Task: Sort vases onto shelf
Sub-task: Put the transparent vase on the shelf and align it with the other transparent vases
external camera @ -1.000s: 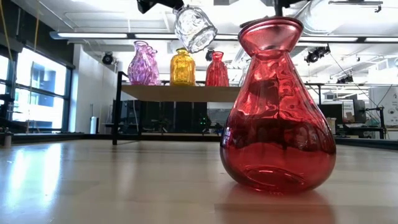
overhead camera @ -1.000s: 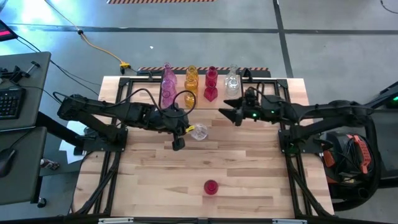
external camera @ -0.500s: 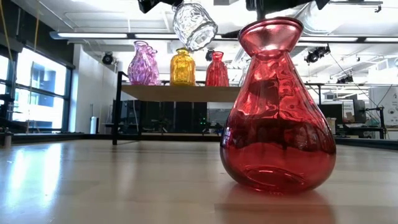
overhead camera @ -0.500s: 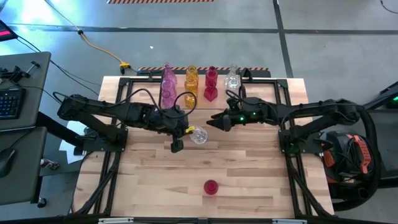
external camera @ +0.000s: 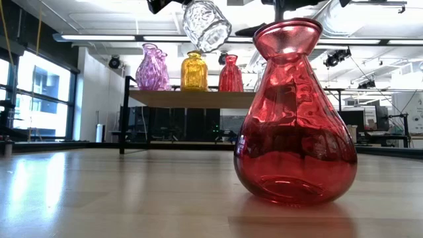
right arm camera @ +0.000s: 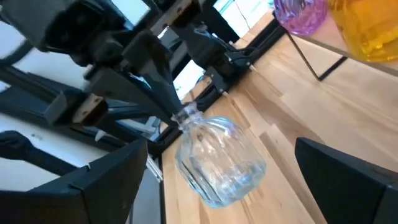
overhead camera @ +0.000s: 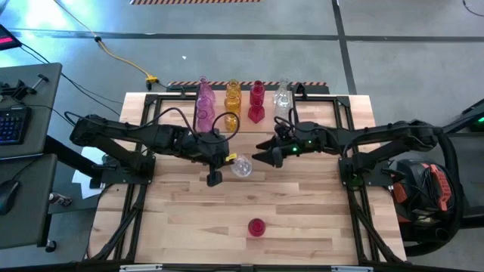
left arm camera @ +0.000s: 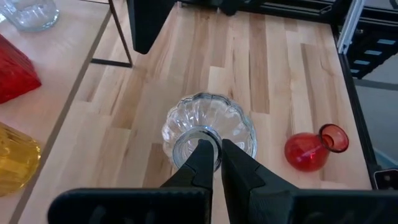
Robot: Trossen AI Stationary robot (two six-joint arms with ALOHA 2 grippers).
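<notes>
Left claw is clamped on the neck of a clear ribbed vase, holding it up off the table around the middle, a bit toward the back edge. From the left wrist view you look down the fingers pinched onto the rim of the clear vase, and it looks empty, just glass. In the low view it hangs tilted, high above the tabletop.

Right claw sits just beside that same vase on the other side, fingers spread wide, not touching it as far as I can tell. Its wrist view shows the vase between its two dark fingers, with a gap on both sides.

The shelf stands along the back edge of the table. On its top, in a row: a pink vase, an amber-yellow vase, a red vase and a clear vase on the shelf. Under or in front of them there's more pink, amber and red glass, but I can't sort out which piece is which from above.

One lone red vase on the table stands upright near the front edge, well apart from everything else. Low view shows it up close, nothing inside.
</notes>
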